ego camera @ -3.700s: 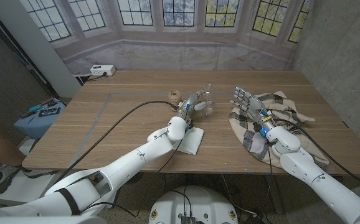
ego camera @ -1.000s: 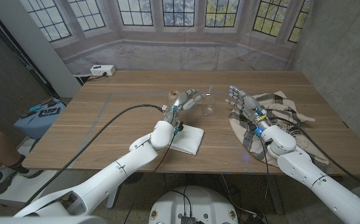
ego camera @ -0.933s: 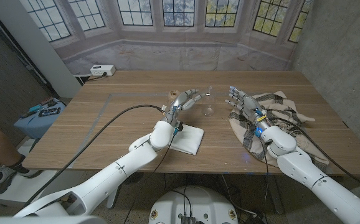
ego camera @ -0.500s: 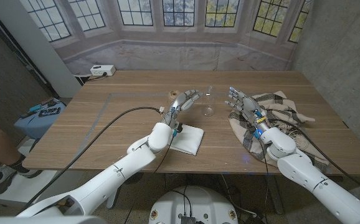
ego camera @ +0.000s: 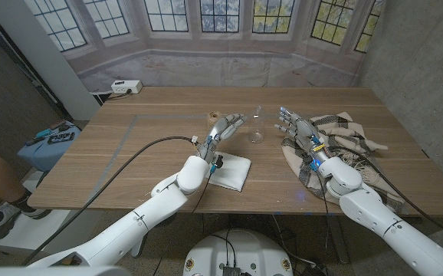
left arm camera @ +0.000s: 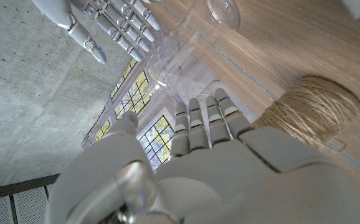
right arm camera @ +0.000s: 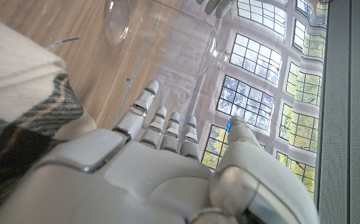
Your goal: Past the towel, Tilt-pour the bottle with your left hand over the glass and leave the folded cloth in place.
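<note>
Your bottle (ego camera: 257, 115) stands upright on the wooden table (ego camera: 145, 138), clear and hard to make out, a little past the middle between your two hands. In the left wrist view the bottle (left arm camera: 180, 46) rises beyond your fingertips; in the right wrist view you see the same bottle (right arm camera: 183, 53) ahead of the right hand's fingers.

Your left hand (ego camera: 223, 129) is empty, fingers straight and held together, reaching toward the bottle but apart from it. Close beside that hand lies a ball of twine (ego camera: 213, 117), seen large in the left wrist view (left arm camera: 311, 109).

The folded white cloth (ego camera: 231, 169) lies flat under your left wrist, near the table's front edge.

Your right hand (ego camera: 298, 128) also holds nothing, fingers spread and extended, over the left edge of the plaid towel (ego camera: 344, 138), which is bunched on the table's right side. A white power strip (ego camera: 126, 87) sits at the far left corner.
</note>
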Available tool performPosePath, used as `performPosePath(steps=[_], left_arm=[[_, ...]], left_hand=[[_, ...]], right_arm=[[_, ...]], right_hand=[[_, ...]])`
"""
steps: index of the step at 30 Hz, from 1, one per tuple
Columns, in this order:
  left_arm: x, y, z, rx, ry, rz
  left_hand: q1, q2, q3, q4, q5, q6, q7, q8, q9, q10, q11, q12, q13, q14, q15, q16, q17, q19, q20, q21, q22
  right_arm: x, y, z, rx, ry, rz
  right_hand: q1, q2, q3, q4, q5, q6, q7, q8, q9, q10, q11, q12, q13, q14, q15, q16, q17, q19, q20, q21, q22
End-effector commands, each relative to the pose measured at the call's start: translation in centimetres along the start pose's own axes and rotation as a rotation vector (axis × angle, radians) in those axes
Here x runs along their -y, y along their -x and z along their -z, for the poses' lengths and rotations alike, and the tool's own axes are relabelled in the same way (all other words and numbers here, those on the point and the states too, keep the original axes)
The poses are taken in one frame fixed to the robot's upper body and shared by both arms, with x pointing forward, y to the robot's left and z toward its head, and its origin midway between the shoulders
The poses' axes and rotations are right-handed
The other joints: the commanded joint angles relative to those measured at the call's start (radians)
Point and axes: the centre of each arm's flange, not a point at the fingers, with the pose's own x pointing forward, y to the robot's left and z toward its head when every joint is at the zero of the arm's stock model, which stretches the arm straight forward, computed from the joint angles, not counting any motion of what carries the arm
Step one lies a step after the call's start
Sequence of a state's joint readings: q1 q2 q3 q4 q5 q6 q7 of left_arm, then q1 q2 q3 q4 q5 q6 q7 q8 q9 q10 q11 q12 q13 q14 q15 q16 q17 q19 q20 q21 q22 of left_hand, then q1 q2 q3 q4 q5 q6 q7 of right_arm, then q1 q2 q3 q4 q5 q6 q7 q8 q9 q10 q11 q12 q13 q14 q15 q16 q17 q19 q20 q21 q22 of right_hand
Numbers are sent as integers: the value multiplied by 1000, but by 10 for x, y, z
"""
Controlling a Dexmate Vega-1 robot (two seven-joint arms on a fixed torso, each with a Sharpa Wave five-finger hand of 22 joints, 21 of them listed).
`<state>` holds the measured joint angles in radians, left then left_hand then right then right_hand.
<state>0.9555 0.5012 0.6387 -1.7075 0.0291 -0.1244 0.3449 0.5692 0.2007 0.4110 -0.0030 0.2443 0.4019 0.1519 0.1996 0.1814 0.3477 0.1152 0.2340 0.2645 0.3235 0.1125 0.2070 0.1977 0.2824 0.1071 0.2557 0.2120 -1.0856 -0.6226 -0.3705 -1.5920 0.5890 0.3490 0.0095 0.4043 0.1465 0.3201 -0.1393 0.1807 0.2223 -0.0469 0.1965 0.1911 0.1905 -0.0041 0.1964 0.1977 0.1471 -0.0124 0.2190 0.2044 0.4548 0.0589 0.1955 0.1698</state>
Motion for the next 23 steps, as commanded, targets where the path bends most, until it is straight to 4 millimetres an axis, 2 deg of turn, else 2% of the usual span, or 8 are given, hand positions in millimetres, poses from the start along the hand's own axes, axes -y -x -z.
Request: performPosePath(steps=[1, 4, 9, 23], left_arm=[[2, 15, -5, 0, 59, 12], [3, 17, -6, 5, 73, 27], [5, 26, -9, 9, 93, 41], [4, 51, -19, -12, 141, 56]], left_hand=[[20, 13, 50, -3, 35, 8, 4, -3, 3, 5, 7, 1, -2, 9, 1, 3, 2, 2, -5, 8, 4], [38, 12, 96, -5, 71, 12, 2, -4, 2, 10, 3, 1, -6, 12, 0, 2, 2, 1, -8, 11, 5], [42, 18, 132, 12, 100, 12, 6, -7, 3, 9, 9, -1, -9, 11, 5, 3, 5, -4, -7, 13, 8], [29, 4, 152, 36, 122, 15, 5, -8, 3, 12, 10, -1, -12, 12, 3, 3, 8, -6, -12, 16, 9]], right_arm=[[-7, -2, -1, 2, 1, -7], [-8, -2, 0, 3, 2, -9], [-8, -3, 0, -2, 2, -12], [-4, -3, 4, -19, 3, -12]], right_hand=[[13, 1, 3, -1, 7, 2, 9, -2, -1, 6, 0, 3, 2, 5, 2, 3, 4, 2, -3, 0, 5], [13, 2, 3, -1, 8, 2, 9, -2, -1, 6, -1, 3, 2, 5, 2, 2, 4, 2, -4, 0, 5], [14, 2, 3, -1, 8, 2, 12, -2, -1, 7, -2, 3, 2, 5, 1, 2, 4, 1, -4, 0, 5], [14, 3, 3, -1, 8, 0, 17, -2, -1, 6, -1, 3, 2, 5, -1, 2, 4, 1, -5, 0, 5]])
